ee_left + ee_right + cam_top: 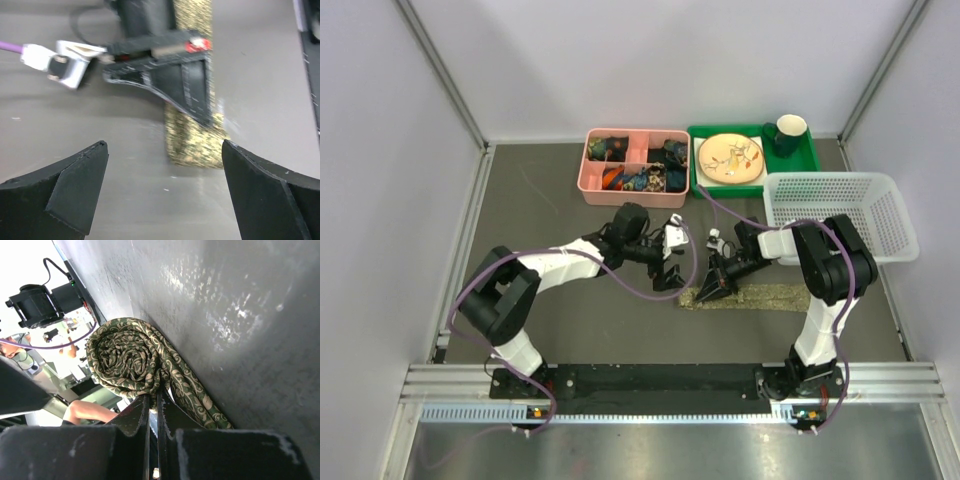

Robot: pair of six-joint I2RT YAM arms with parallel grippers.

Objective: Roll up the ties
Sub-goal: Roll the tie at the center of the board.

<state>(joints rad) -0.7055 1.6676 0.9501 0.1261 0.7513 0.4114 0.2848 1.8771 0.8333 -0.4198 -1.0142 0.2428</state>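
The olive-tan patterned tie (770,296) lies flat along the near middle of the table, and its left end is wound into a roll (127,357). My right gripper (154,396) is shut on the edge of that roll, with its fingers (192,87) reaching in at a low slant from the right. My left gripper (164,150) stands wide open just left of the roll (192,142), holding nothing and not touching the cloth. From above, the left gripper (669,278) and right gripper (708,288) face each other across the rolled end.
A pink divided box (588,185) holding rolled ties stands at the back centre. Beside it a green tray (810,160) carries a plate (730,158) and a green mug (788,132). A white mesh basket (895,230) sits at the right.
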